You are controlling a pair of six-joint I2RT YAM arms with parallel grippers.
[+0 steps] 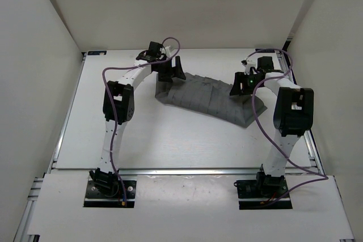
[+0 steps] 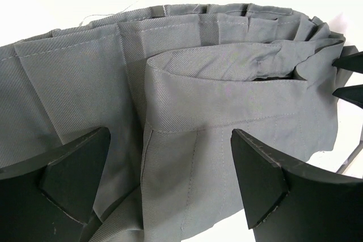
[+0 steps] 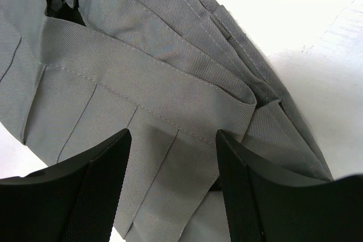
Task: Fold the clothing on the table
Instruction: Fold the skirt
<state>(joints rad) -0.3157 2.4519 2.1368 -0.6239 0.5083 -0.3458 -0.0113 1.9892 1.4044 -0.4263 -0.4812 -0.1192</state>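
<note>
The grey pleated clothing (image 1: 207, 97) lies on the white table (image 1: 170, 140) as a long band toward the back, its top edge turned over in a flap. My left gripper (image 1: 170, 71) hangs over its left end, open wide. In the left wrist view the clothing (image 2: 198, 83) fills the space under the left gripper (image 2: 170, 168), whose jaws grip nothing. My right gripper (image 1: 243, 83) is over the right end, open. The right wrist view has the folded clothing (image 3: 142, 83) beneath the right gripper (image 3: 173, 157), with cloth lying loose between the fingers.
Metal rails run along the table's left edge (image 1: 65, 117) and right edge (image 1: 312, 151). White walls (image 1: 34, 55) close in the back and both sides. Purple cables (image 1: 255, 111) loop from both arms. The right gripper's fingertips (image 2: 349, 77) show at the right edge of the left wrist view.
</note>
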